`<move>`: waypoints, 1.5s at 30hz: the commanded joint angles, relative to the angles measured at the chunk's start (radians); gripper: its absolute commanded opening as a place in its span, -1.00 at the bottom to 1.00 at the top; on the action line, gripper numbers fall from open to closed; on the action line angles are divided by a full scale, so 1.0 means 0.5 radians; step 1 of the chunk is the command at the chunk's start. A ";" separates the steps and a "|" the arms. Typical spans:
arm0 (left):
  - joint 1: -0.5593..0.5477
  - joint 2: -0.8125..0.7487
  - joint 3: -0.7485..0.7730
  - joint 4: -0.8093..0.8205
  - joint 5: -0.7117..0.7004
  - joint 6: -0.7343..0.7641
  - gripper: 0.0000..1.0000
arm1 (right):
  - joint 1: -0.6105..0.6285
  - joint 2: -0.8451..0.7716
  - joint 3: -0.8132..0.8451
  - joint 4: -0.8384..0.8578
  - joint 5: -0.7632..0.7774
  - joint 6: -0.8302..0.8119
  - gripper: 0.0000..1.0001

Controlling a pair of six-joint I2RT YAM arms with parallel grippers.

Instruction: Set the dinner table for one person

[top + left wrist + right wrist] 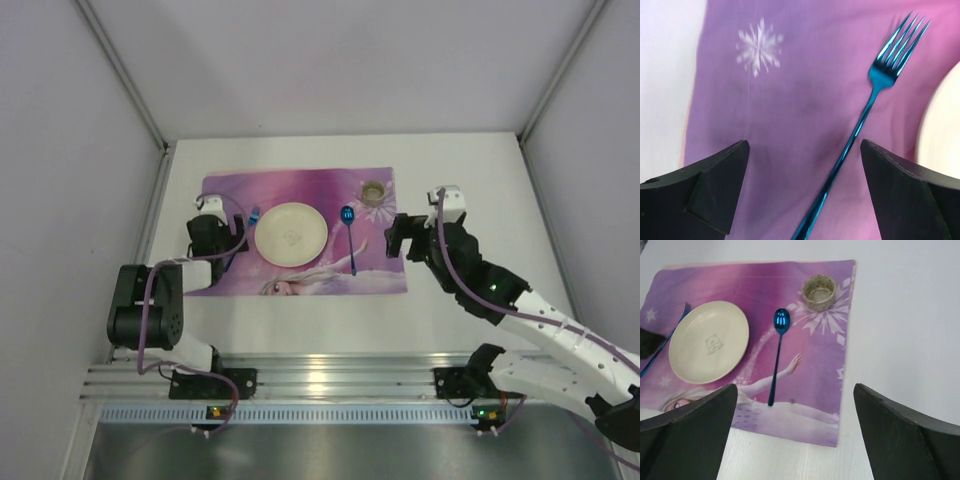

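The dinner table [470,200] is a white top with a purple printed placemat [300,195] on it. A cream plate [290,234] lies on the mat, a blue spoon [350,235] to its right and a small cup [373,191] at the mat's far right corner. Left of the plate lies a blue fork [860,120], flat on the mat. My left gripper [805,145] stands open low over the fork's handle, which runs between the jaws without touching them. My right gripper [795,387] hangs open and holds nothing, above the mat's near right corner [835,440].
Grey walls close in the table on the left, back and right. An aluminium rail [320,380] with both arm bases runs along the near edge. Bare white tabletop [905,330] lies right of the mat; the plate's rim [940,130] is just right of the fork.
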State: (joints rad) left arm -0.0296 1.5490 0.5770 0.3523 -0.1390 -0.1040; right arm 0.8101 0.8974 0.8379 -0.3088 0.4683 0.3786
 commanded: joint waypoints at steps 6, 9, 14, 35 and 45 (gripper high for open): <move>0.154 0.053 -0.200 0.909 0.471 0.082 0.97 | -0.016 -0.108 -0.261 0.387 0.594 0.065 0.99; 0.111 0.056 -0.212 0.940 0.419 0.128 0.97 | -0.019 -0.080 -0.335 0.492 0.680 0.038 0.99; 0.078 0.004 -0.353 1.172 0.293 0.110 0.97 | -0.022 -0.067 -0.458 0.850 0.751 -0.174 0.99; -0.011 0.047 -0.516 1.474 0.079 0.137 0.97 | -1.190 0.379 -1.305 2.345 -0.318 -0.901 0.99; -0.011 0.044 -0.516 1.477 0.082 0.134 0.97 | -1.550 1.116 -1.317 3.182 -0.826 -0.864 1.00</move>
State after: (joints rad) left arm -0.0357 1.5795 0.2993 1.0023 -0.0948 -0.0444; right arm 0.0479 1.4506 0.1741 1.0676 0.1253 -0.0647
